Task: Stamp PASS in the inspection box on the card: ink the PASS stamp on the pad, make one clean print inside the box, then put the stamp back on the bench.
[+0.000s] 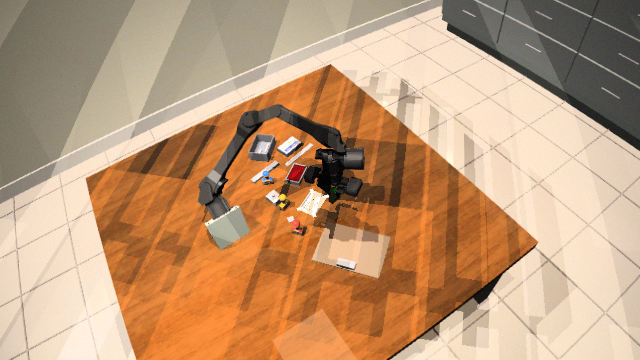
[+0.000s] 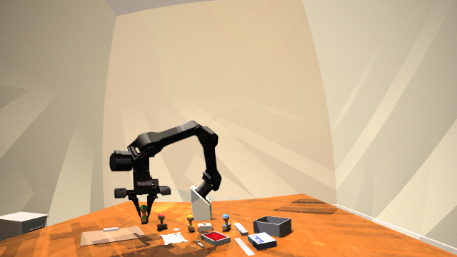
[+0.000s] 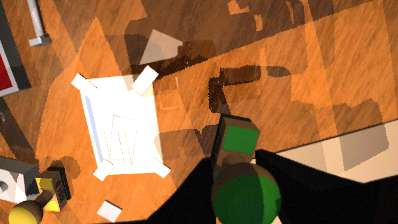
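Note:
My gripper (image 1: 332, 194) (image 2: 144, 213) (image 3: 233, 161) is shut on the green-knobbed stamp (image 2: 143, 218) (image 3: 240, 139), holding it upright above the wood beside the card. The white card (image 1: 312, 202) (image 2: 173, 238) (image 3: 127, 102) lies flat with pale strips at its corners. Thin box lines show faintly on it in the wrist view; glare hides whether there is a print. The red ink pad (image 1: 296, 173) (image 2: 216, 236) (image 3: 4, 72) lies open in its grey tray. The stamp's lettering and underside are hidden.
Stamps with red (image 1: 296, 226) (image 2: 161, 216), yellow (image 1: 282, 198) (image 2: 190, 217) (image 3: 25, 214) and blue (image 1: 266, 173) (image 2: 226, 216) knobs stand near the card and pad. A grey bin (image 1: 256, 155) (image 2: 264, 228), a blue-white box (image 1: 290, 146) (image 2: 262, 240) and a beige sheet (image 1: 350, 245) (image 2: 118, 236) lie around.

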### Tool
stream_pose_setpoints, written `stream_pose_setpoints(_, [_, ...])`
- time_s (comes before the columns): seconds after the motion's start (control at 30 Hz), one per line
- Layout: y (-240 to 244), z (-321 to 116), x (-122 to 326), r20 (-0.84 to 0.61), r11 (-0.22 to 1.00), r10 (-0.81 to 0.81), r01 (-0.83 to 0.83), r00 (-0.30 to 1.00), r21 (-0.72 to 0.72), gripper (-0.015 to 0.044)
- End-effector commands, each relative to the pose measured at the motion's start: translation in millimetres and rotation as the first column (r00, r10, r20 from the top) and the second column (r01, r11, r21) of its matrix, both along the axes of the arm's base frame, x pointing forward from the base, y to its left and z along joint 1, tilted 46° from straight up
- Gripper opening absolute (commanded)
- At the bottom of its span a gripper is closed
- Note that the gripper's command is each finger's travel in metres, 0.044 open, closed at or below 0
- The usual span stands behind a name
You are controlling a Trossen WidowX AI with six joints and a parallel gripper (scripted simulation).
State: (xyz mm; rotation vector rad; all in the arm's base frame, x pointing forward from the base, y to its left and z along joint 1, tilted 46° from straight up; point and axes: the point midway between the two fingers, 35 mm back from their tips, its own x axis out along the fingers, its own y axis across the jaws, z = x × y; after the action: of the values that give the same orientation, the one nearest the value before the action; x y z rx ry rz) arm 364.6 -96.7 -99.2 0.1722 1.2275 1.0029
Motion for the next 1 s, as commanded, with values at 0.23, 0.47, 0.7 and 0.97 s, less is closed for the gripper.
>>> stream_pose_setpoints(0.23, [3.3,-10.2,3.5,0.004,1.000,0.002,-0.002,1.000,-0.004,0.0000])
stream_pose_setpoints(0.47, [11.6,-18.5,4.0,0.004,1.000,0.002,-0.002,1.000,-0.004,0.0000])
stream_pose_setpoints(0.7, [19.9,-26.6,4.0,0.004,1.000,0.002,-0.002,1.000,-0.004,0.0000])
stream_pose_setpoints(0.97, [29.5,-35.6,3.7,0.004,1.000,0.002,-0.002,1.000,-0.003,0.0000])
